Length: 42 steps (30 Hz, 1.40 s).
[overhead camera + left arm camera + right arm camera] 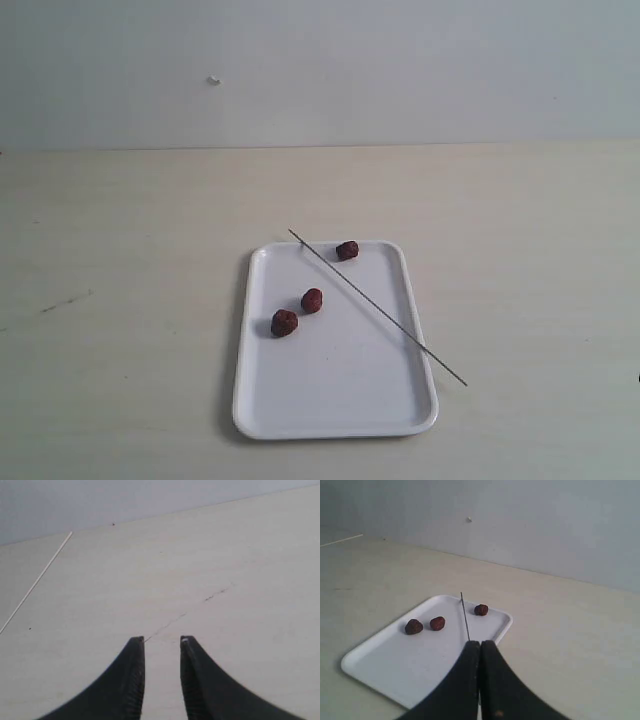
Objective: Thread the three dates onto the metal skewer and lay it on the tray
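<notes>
Tray (340, 390) sits on the tabletop (120, 250). Skewer (378, 307) lies diagonally across it, bare, both tips past the rim. Far date (347, 250) loose near the skewer on the right. Middle date (312, 300) and near date (284, 322) close together on the left. Left gripper (162, 640): jaws parted, empty. Right gripper (480, 642): jaws closed, empty.

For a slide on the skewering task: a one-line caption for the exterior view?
Three dates loose on the white tray; metal skewer lies diagonally across it, unthreaded.
</notes>
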Each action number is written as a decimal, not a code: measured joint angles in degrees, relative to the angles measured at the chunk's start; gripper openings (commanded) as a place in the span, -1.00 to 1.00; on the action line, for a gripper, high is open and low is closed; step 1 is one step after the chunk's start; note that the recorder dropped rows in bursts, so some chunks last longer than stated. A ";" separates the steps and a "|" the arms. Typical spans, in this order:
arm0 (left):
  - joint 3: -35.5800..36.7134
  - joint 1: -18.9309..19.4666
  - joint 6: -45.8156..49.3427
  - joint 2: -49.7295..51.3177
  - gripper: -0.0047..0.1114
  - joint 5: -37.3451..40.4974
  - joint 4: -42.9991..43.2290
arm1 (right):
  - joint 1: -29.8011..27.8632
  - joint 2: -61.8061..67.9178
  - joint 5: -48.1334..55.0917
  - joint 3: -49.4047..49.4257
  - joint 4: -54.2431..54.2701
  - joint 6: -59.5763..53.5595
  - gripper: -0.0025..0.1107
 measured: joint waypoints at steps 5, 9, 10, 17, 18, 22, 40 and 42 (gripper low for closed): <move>0.00 0.00 0.00 0.00 -0.46 0.00 0.00 | 0.00 0.00 0.00 0.00 0.00 0.00 -0.96; 0.00 0.00 0.00 0.00 -0.46 0.00 0.00 | 0.00 0.00 0.00 0.00 0.00 0.00 -0.96; 0.00 0.00 0.00 0.00 -0.46 0.00 0.00 | 0.00 0.00 0.00 0.00 0.00 0.00 -0.96; 0.00 0.00 0.00 0.00 -0.46 0.00 0.00 | 0.00 0.00 -0.88 0.00 0.00 0.00 -0.96; 0.00 0.00 0.00 0.00 -0.46 0.00 0.00 | 0.00 0.00 -2.06 0.00 0.00 0.00 -0.96; 0.00 0.00 0.00 0.00 -0.46 0.00 0.00 | 0.00 0.00 -8.01 0.00 0.95 0.57 -0.96; 0.00 0.00 0.00 0.00 -0.46 0.00 0.00 | 0.00 3.34 -39.84 -11.34 28.00 -10.19 -0.96; 0.00 0.00 0.00 0.00 -0.46 0.00 0.00 | 0.00 6.91 -39.07 -16.05 36.02 -19.66 -0.96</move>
